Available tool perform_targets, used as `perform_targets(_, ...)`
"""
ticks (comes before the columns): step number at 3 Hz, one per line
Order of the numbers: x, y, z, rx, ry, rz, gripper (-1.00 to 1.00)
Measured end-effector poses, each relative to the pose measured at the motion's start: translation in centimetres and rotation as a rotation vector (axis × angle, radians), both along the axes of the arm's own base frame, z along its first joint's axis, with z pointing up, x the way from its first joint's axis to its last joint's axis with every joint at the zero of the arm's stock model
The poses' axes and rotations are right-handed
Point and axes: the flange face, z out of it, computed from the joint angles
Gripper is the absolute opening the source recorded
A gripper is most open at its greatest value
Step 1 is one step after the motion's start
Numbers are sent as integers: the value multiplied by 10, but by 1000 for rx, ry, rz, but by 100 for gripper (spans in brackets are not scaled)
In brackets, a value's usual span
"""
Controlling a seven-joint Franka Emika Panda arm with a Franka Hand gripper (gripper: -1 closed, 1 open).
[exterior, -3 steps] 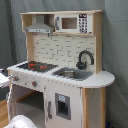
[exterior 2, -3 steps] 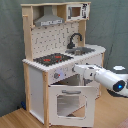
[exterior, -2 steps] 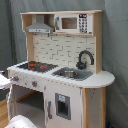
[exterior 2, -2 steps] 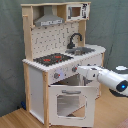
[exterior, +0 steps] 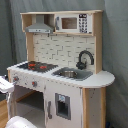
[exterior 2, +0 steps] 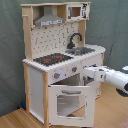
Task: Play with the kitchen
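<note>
A dark grey-green curtain (exterior: 115, 45) is hanging as the backdrop in both exterior views (exterior 2: 112, 25), filling the far side of the scene from top to bottom in soft vertical folds. A light wooden floor (exterior 2: 107, 112) is showing along the near bottom edge in the second exterior view, running from the left corner to the right. In the first exterior view, a small patch of the same floor (exterior: 3, 112) is showing at the lower left.
</note>
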Motion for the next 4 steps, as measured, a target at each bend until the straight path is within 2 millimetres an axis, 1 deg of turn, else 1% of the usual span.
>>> perform_targets(1, -5, -26, -8, -25, 20, -15, 100)
perform_targets(2, -5, -56, -17, -47, 41, -45, 100)
perform_targets(3, 9, -92, -26, -109, 79, -122, 100)
perform_targets(4, 35, -109, -26, -164, 99, -186, 100)
